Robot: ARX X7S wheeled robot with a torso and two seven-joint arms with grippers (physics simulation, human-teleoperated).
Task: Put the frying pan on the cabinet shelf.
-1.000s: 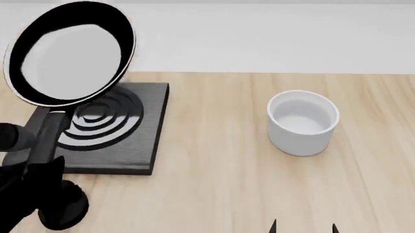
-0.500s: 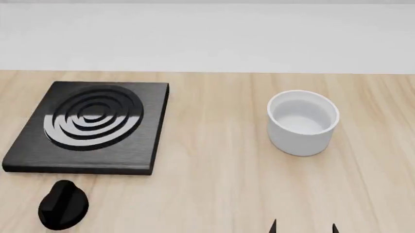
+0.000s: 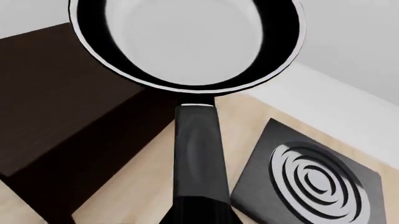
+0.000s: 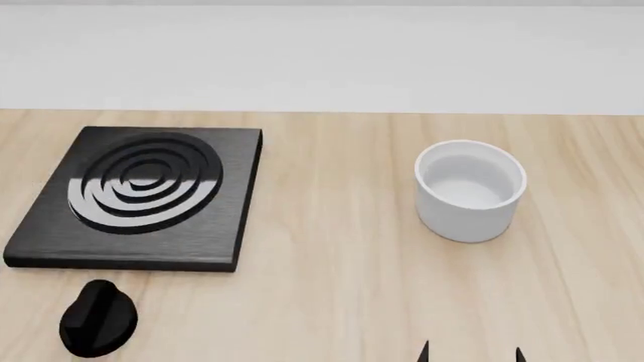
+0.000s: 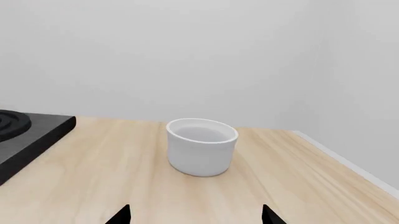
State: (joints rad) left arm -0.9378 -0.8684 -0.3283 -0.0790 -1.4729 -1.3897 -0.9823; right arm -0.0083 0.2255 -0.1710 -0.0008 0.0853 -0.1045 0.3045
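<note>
The frying pan (image 3: pixel 187 42), glossy black with a pale rim and whitish inside, shows only in the left wrist view. It is held in the air over the edge of a dark brown cabinet (image 3: pixel 56 107). My left gripper (image 3: pixel 198 217) is shut on its long black handle (image 3: pixel 198 154). Pan and left arm are out of the head view. My right gripper (image 4: pixel 471 353) is open and empty low over the wooden counter; in the right wrist view (image 5: pixel 196 217) its tips stand wide apart.
A square black burner plate (image 4: pixel 141 192) with rings lies at the counter's left, also in the left wrist view (image 3: pixel 311 182). A black knob (image 4: pixel 98 318) sits in front of it. A white cup (image 4: pixel 470 188) stands at the right, ahead of the right gripper (image 5: pixel 201 145).
One second ago the pan and left arm were at the left of the head view above the burner plate; they have since left that view. The right gripper has not moved.
</note>
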